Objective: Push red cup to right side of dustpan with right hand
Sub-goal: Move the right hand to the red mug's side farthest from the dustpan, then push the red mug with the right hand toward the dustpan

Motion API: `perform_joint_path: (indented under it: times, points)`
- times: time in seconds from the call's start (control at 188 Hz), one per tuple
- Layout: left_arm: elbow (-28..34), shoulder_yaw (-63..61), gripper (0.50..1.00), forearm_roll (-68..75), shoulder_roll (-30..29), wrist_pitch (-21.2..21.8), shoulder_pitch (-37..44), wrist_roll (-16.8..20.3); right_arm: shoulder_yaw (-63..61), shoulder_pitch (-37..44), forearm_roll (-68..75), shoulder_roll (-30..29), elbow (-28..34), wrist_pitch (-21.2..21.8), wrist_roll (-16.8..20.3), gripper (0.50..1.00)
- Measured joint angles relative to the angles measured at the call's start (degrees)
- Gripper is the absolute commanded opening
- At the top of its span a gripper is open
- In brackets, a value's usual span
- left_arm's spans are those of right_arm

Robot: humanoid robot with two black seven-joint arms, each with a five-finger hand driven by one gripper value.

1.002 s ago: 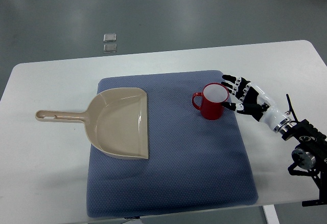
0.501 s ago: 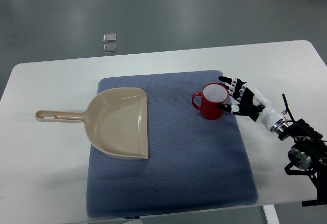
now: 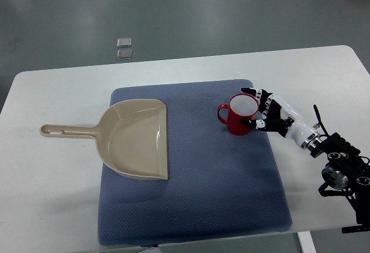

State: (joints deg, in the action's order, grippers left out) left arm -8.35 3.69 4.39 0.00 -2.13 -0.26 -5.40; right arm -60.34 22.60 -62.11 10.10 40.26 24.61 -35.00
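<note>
1. A white desk (image 3: 58, 207) with rounded corners fills most of the view, standing on a grey floor (image 3: 185, 10).
2. A blue-grey padded mat (image 3: 219, 195) lies flat on the middle of the desk, its near edge close to the desk's near edge.
3. A beige dustpan (image 3: 136, 140) rests on the left part of the mat; its handle reaches left, past the mat's edge, over the bare desk.
4. Two small pale squares (image 3: 124, 47) lie on the floor beyond the desk's far edge.

Glossy red cup (image 3: 240, 116), smooth plastic dustpan (image 3: 136, 139), textured cloth mat (image 3: 219, 183).
</note>
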Motion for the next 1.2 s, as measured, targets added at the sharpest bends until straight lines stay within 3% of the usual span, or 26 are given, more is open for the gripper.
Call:
perform_joint_path:
  times: [1.199]
  points:
    - [0.00, 0.00, 1.000, 0.00, 0.00, -0.02, 0.00, 0.00, 2.95, 1.05, -0.12, -2.52, -0.53, -1.98, 0.00, 0.921]
